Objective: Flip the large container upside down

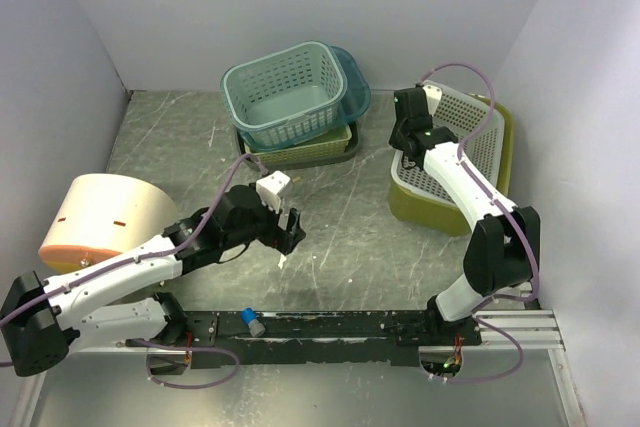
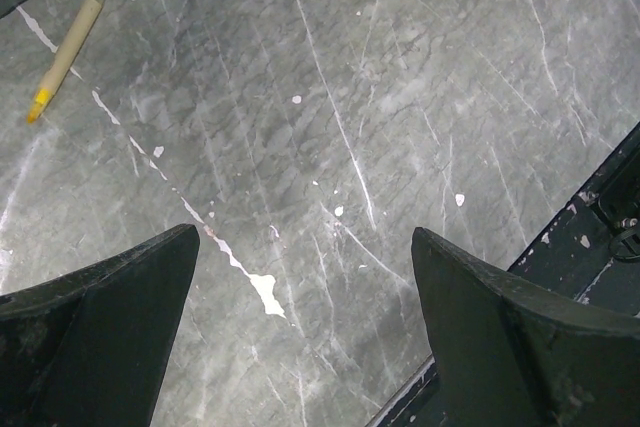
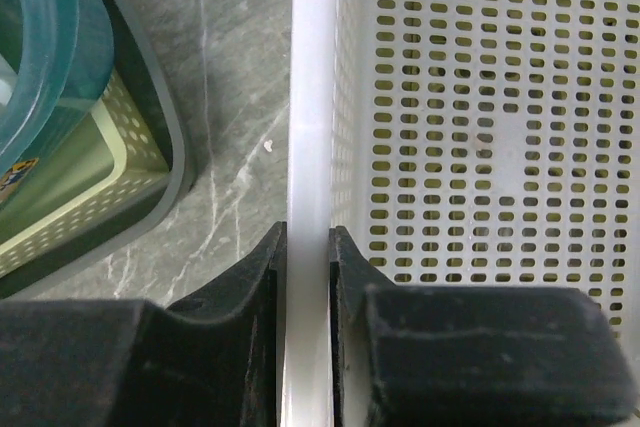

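1. Look to the right side of the top view for the large white basket (image 1: 470,137). Sits in a green tub (image 1: 440,209) on the desk (image 1: 340,217), open side up.
2. Squeezed shut on the basket's left rim, near its upper corner: the right pincer (image 3: 308,237). One finger outside the wall, one inside.
3. In the right wrist view, rim going straight up the frame from between the fingers. Holey basket floor on the right side. Teal basket (image 3: 40,77) at the left edge, apart from the rim.
4. In the top view, basket body lying right of and below the grip, long side running top to bottom.
5. Left pincer (image 1: 290,232) spread wide, holding nothing, high over bare desk in the middle, well apart from the basket.
6. Probably a job for the right arm: lift and roll over by this rim. Could slip, held by one edge only.
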